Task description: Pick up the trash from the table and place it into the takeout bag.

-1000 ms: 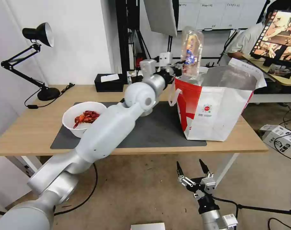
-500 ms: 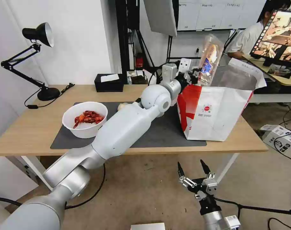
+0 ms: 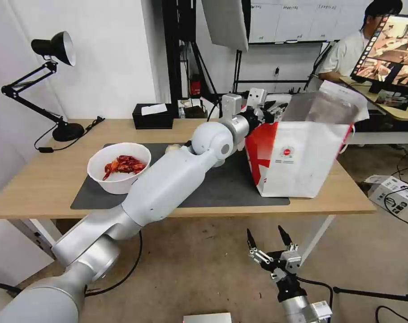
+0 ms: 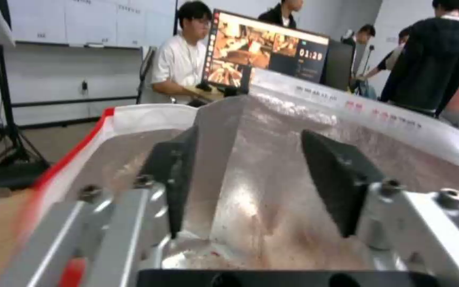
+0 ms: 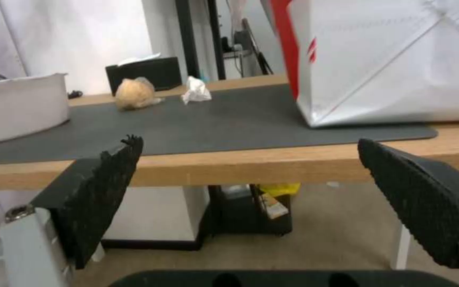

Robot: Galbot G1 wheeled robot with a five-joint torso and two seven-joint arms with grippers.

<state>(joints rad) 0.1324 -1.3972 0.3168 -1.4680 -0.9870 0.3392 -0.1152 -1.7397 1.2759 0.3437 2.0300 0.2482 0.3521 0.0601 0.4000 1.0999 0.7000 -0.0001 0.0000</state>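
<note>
Light-wood surface (image 3: 47,179) with a dark mat holds everything. Left tool (image 3: 272,107), fingers spread and empty, hovers over the takeout bag's (image 3: 298,161) foil-lined mouth. Behind the arm sit the bowl (image 3: 119,167) of red shells, a beige lump (image 5: 131,93) and crumpled tissue (image 5: 197,90). Right tool (image 3: 266,239) hangs open below the surface edge.

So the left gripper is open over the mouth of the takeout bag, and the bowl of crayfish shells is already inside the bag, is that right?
Not quite. The left gripper is open over the takeout bag, but the bowl of crayfish shells is not inside it. The head view shows it standing on the dark mat on the table.
</note>
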